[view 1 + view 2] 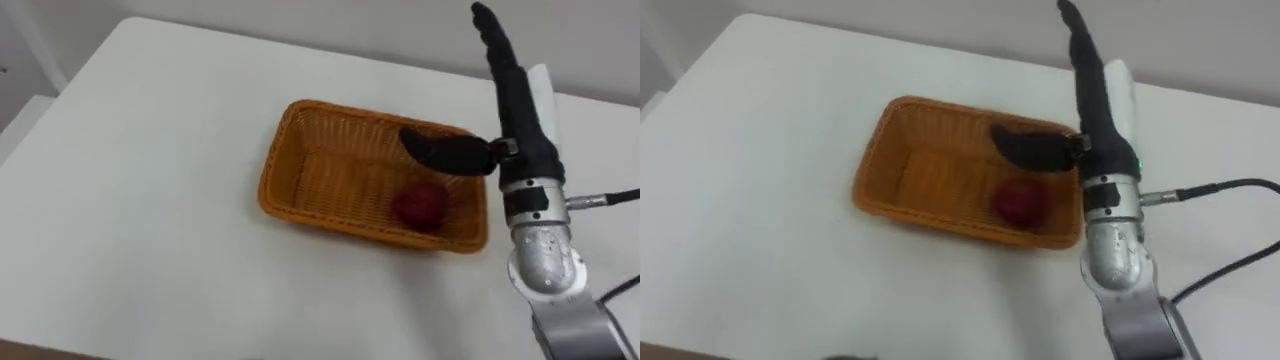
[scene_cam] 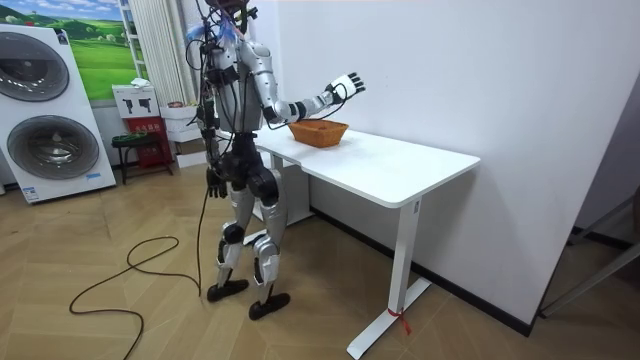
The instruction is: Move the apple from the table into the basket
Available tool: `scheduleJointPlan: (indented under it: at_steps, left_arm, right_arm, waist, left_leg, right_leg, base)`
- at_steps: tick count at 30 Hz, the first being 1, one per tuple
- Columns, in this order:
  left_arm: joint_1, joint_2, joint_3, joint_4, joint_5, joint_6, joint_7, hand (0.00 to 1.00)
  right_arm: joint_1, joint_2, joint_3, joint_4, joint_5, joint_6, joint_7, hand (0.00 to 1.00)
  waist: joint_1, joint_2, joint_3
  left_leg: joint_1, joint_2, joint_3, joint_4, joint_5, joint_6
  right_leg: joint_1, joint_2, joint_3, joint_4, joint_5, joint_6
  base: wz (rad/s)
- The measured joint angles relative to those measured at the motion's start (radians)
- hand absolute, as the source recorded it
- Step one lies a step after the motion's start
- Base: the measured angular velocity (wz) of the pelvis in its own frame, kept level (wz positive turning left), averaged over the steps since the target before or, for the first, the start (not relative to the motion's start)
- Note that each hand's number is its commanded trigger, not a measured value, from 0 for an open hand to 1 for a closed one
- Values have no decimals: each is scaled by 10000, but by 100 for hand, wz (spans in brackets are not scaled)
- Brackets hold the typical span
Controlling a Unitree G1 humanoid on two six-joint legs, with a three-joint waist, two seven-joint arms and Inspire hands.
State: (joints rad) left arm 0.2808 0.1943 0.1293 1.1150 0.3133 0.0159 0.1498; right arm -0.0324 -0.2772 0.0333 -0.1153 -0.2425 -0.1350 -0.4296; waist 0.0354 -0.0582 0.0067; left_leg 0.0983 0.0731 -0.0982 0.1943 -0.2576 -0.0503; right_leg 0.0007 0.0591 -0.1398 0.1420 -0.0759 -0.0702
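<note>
Apple [image 1: 420,204] in basket [image 1: 300,165], beneath right robot hand [image 1: 520,110]

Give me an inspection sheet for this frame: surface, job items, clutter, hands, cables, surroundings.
surface: white table; the robot stands at the end nearest the basket.
job's things: red apple lies inside the wicker basket, toward its right end; the basket sits on the table.
clutter: nothing seen.
hands: right hand open, fingers straight, raised by the basket's right end, holding nothing; left hand hangs at the robot's side.
cables: nothing seen beyond the robot's own.
surroundings: washing machines at the room view's left; wood floor; white wall behind the table.
</note>
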Motion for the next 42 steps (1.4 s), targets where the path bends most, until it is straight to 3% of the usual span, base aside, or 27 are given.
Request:
scheduleJointPlan:
  at_steps: [1, 2, 3, 4, 7, 9, 11, 16, 22, 27, 32, 34, 38, 42]
  left_arm:
    - [-6, 5, -140, -40, -102, -40, 26, 0]
    - [5, -11, -160, -144, -105, -69, 95, 0]
    - [8, -20, -155, -171, -104, -66, 144, 0]
    - [7, -32, -139, -225, -94, -58, 209, 0]
    - [192, -83, 241, -158, -48, -68, 228, 0]
    - [337, -87, 509, -167, -61, -39, 230, 0]
    - [466, -103, 692, -191, -127, 5, 266, 0]
    - [588, -214, 1026, -195, -267, 73, 400, 0]
    - [667, -232, 1245, -543, -278, 105, 403, 0]
    - [563, -248, 1329, -1126, -263, 325, 430, 0]
    - [526, -265, 1414, -1253, -278, 526, 420, 0]
    - [533, -258, 1430, -1283, -282, 602, 413, 0]
    - [503, -285, 1429, -1338, -248, 648, 314, 0]
    - [507, -280, 1430, -1364, -250, 649, 136, 0]
  right_arm:
    - [-4, -44, -587, -4, 141, 0, -471, 0]
    - [-29, -52, -1109, -16, 359, -23, -849, 0]
    - [-29, -66, -1372, -26, 461, -68, -992, 0]
    - [-31, -105, -1891, -56, 561, -195, -1309, 0]
    - [-24, -107, -3188, -97, 692, -380, -2040, 0]
    - [-26, -200, -3965, -97, 767, -408, -2651, 0]
    - [4, -314, -4821, -96, 770, -414, -3444, 0]
    - [551, -348, -6104, -92, 1483, -430, -4856, 0]
    - [993, -372, -7596, 1206, 3294, -415, -6387, 0]
    - [1348, -367, -8028, 3294, 4861, -266, -6792, 0]
    - [1771, -223, -8023, 6472, 7477, 98, -5965, 0]
    - [1902, 12, -7980, 7368, 8112, 245, -5618, 0]
    - [2129, 368, -7178, 9631, 9325, 451, -4661, 0]
    - [2200, 538, -6295, 10993, 9326, 558, -3763, 0]
  waist:
    - [-132, -23, 16]
    - [-146, -80, -7]
    - [-148, -110, -46]
    - [-129, -161, -92]
    - [-183, -251, -116]
    - [-285, -306, -154]
    - [-435, -236, -117]
    - [-748, -114, -63]
    - [-1160, -142, -88]
    - [-1387, -170, -102]
    - [-1407, -130, -143]
    - [-1385, -115, -126]
    - [-1310, -10, -110]
    - [-1117, 89, -84]
  left_leg:
    - [-52, 46, 730, -274, 142, -22]
    - [-169, 40, 1302, -296, 350, 284]
    - [-154, 24, 1426, -264, 393, 332]
    - [-81, -28, 1431, -301, 407, 356]
    - [-10, -201, 1377, -314, 413, 375]
    - [-7, -289, 1414, -307, 417, 417]
    - [-4, -334, 1422, -295, 336, 557]
    - [40, -428, 1479, -279, 307, 586]
    - [-5, -445, 1537, -277, 323, 591]
    - [-86, -451, 1538, -293, 323, 595]
    - [-156, -455, 1546, -267, 327, 602]
    - [-153, -452, 1516, -270, 327, 602]
    - [-137, -460, 1555, -268, 326, 603]
    - [17, -450, 1715, -296, 326, 603]
  right_leg:
    - [168, -36, 264, -7, -8, 12]
    - [228, -71, 361, 13, -55, 86]
    - [230, -86, 309, 17, -77, 122]
    - [216, -95, 246, 0, -102, 162]
    - [370, -159, -59, -45, -121, 193]
    - [405, -238, -147, -27, -234, 338]
    - [438, -259, -140, -32, -296, 356]
    - [434, -312, 37, 96, -439, 362]
    - [321, -311, 134, 159, -459, 376]
    - [217, -299, 224, 130, -478, 379]
    - [176, -306, 244, 96, -494, 373]
    - [182, -308, 239, 93, -506, 365]
    - [187, -304, 310, 123, -572, 373]
    - [248, -282, 474, 183, -600, 383]
  base:
    - [46]
    - [24]
    - [10]
    - [-5]
    - [2]
    - [11]
    - [5]
    - [-2]
    - [-5]
    - [-2]
    - [-1]
    - [0]
    - [2]
    - [-10]
